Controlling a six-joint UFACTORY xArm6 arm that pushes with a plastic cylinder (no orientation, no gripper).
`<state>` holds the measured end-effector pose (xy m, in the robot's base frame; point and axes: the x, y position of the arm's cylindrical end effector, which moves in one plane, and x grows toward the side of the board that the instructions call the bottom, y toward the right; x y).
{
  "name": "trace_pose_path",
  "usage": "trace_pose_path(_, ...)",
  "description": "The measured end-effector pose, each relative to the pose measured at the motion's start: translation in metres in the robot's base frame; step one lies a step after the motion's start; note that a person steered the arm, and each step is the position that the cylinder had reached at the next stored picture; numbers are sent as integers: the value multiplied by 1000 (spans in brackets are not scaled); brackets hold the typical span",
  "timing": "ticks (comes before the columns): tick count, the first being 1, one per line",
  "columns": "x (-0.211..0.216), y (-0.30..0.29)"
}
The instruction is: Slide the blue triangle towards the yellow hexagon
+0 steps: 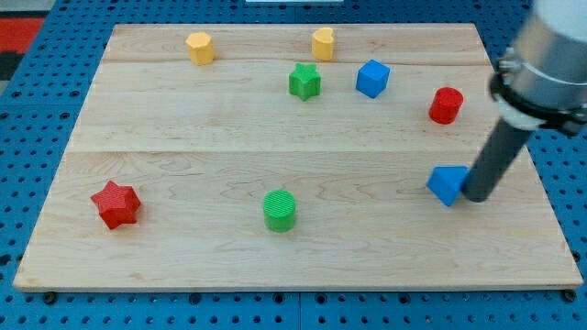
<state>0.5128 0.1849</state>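
The blue triangle (pixel 446 184) lies on the wooden board at the view's right, below the middle. My tip (pixel 476 196) is right against its right side, touching or nearly so. The yellow hexagon (pixel 200 47) sits near the view's top left, far from the triangle. The dark rod rises from the tip up to the arm's body at the view's top right.
A yellow heart-like block (pixel 323 43), a green star (pixel 304 82) and a blue cube (pixel 372 78) stand near the top middle. A red cylinder (pixel 446 105) is above the triangle. A green cylinder (pixel 280 210) and a red star (pixel 116 203) lie lower left. The board's right edge (pixel 537 183) is close.
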Motion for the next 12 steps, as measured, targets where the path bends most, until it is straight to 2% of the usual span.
trace_pose_path(1, -10, -63)
trace_pose_path(2, -41, -106)
trace_pose_path(3, -77, -113)
trace_pose_path(6, -136, -137)
trace_pose_path(8, -147, -137)
trace_pose_path(9, -146, -158)
trace_pose_path(11, -153, -246)
trace_pose_path(12, -141, -253)
